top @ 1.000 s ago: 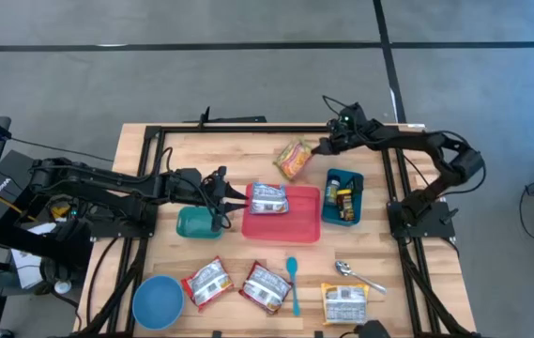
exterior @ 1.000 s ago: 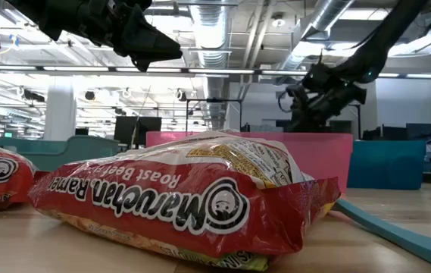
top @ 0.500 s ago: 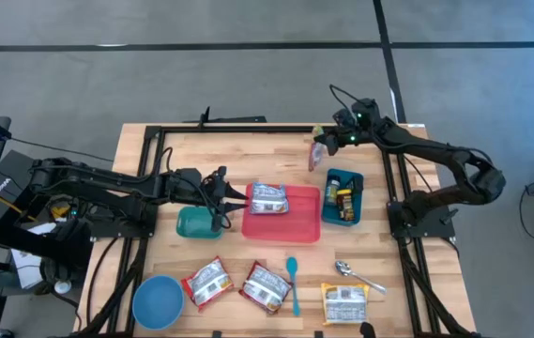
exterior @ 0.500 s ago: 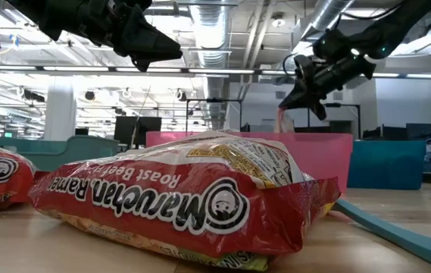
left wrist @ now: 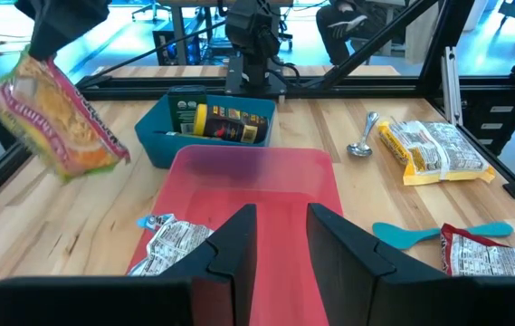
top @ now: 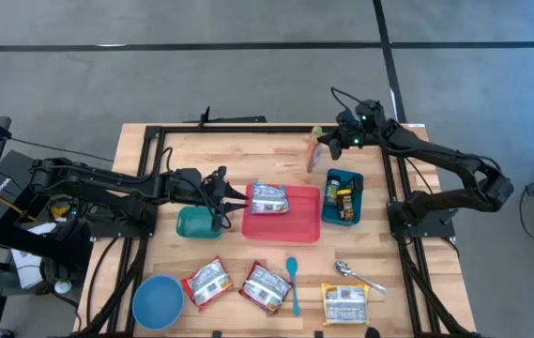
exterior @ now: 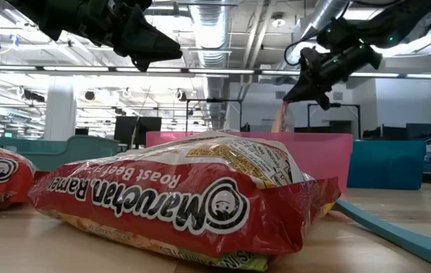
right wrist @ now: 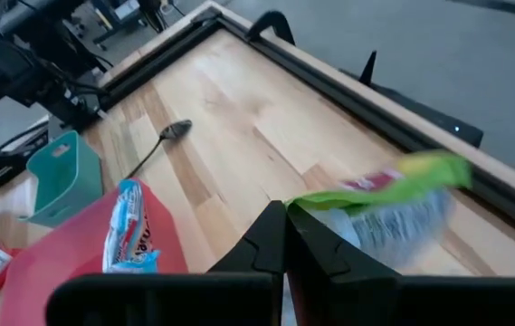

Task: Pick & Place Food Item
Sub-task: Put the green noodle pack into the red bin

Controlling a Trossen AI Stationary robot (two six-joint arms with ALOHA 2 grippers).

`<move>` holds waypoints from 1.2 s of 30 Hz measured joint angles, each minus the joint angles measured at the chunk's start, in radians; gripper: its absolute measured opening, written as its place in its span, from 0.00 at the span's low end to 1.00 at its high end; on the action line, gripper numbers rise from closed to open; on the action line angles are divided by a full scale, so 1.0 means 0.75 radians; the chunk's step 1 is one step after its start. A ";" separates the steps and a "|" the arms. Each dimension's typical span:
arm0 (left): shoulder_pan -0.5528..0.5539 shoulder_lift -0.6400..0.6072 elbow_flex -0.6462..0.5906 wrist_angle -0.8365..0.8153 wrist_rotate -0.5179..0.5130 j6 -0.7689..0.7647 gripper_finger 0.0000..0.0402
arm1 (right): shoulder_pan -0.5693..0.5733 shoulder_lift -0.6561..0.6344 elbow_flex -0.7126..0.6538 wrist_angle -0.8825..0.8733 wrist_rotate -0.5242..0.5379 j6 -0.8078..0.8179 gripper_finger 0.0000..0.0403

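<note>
The right gripper's fingers are clamped on a ramen packet hanging below them, clear of the tabletop. The left gripper's fingers, slightly apart, hover beside the red tray.

On the desk, the tray holds 1 packet. Left of the tray stands a small bin, right a box, and 3 packets lie before it.

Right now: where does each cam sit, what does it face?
High: overhead, straight down; both arms, red tray.
Low: table height, behind a ramen packet; arms above.
Left wrist: faces tray past left gripper.
Right wrist: faces table past right gripper, shut on snack bag.
Shared: snack bag in all views.
</note>
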 joint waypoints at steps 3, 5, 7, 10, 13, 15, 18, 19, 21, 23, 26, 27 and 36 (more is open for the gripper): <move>0.000 0.000 0.000 0.000 0.000 0.000 0.23 | 0.001 -0.033 0.000 0.003 -0.002 0.009 0.00; 0.000 0.000 0.000 0.000 0.000 0.000 0.23 | 0.012 -0.056 0.000 0.006 -0.009 0.023 0.00; 0.000 0.000 0.000 0.000 0.000 0.000 0.23 | 0.034 -0.079 0.000 0.004 -0.012 0.023 0.00; 0.000 0.000 0.000 0.000 0.000 0.000 0.23 | 0.078 -0.114 0.000 0.006 -0.021 0.023 0.00; 0.000 0.000 0.000 0.000 0.000 0.000 0.23 | 0.123 -0.143 0.000 0.004 -0.051 0.024 0.00; 0.000 0.000 0.000 0.000 0.000 0.000 0.23 | 0.159 -0.165 0.000 0.007 -0.073 0.024 0.00; 0.000 0.000 0.000 0.000 0.000 0.000 0.23 | 0.219 -0.190 0.000 0.003 -0.095 0.024 0.00; 0.000 0.000 0.000 0.000 0.000 0.000 0.23 | 0.240 -0.198 0.000 0.005 -0.101 0.024 0.00; 0.000 0.000 0.000 0.000 0.000 0.000 0.23 | 0.282 -0.211 0.000 0.005 -0.125 0.024 0.00; 0.000 0.000 0.000 0.000 0.000 0.000 0.23 | 0.327 -0.215 0.000 0.005 -0.153 0.024 0.00; 0.000 0.000 0.000 0.000 0.000 0.000 0.23 | 0.399 -0.216 0.000 0.004 -0.167 0.024 0.00; 0.000 0.000 0.000 0.000 0.000 0.000 0.23 | 0.421 -0.214 0.000 0.004 -0.167 0.024 0.00; 0.000 0.000 0.000 0.001 0.000 0.000 0.23 | 0.588 -0.204 0.000 -0.002 -0.162 0.012 0.00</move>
